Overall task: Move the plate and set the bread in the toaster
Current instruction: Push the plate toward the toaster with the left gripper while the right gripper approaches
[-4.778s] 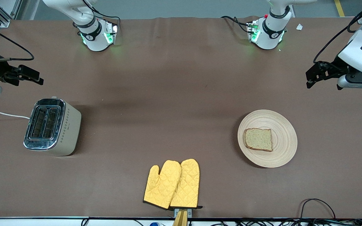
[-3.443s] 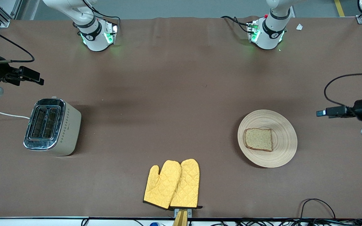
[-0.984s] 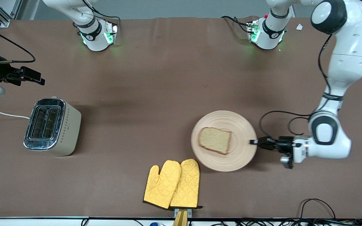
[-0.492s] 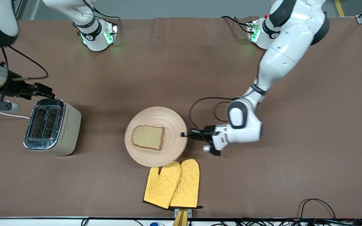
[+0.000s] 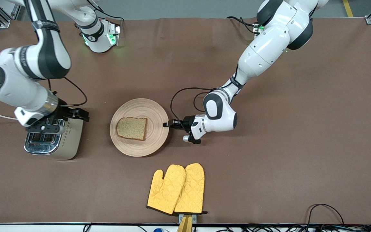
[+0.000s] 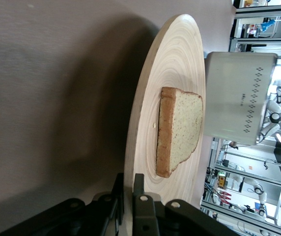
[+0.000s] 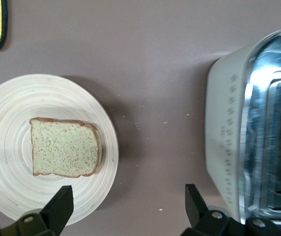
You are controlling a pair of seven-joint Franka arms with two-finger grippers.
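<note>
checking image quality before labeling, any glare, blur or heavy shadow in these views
Right wrist view: glare and smear on the toaster chrome top. Left wrist view: the plate throws a broad dark shadow on the table; the bread is sharp. Front view: evenly lit, soft shadows beside plate and toaster.

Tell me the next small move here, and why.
Probably the left gripper should let go of the plate, now beside the toaster. The open right gripper hangs between toaster and plate, so the bread is close for it to pick.
</note>
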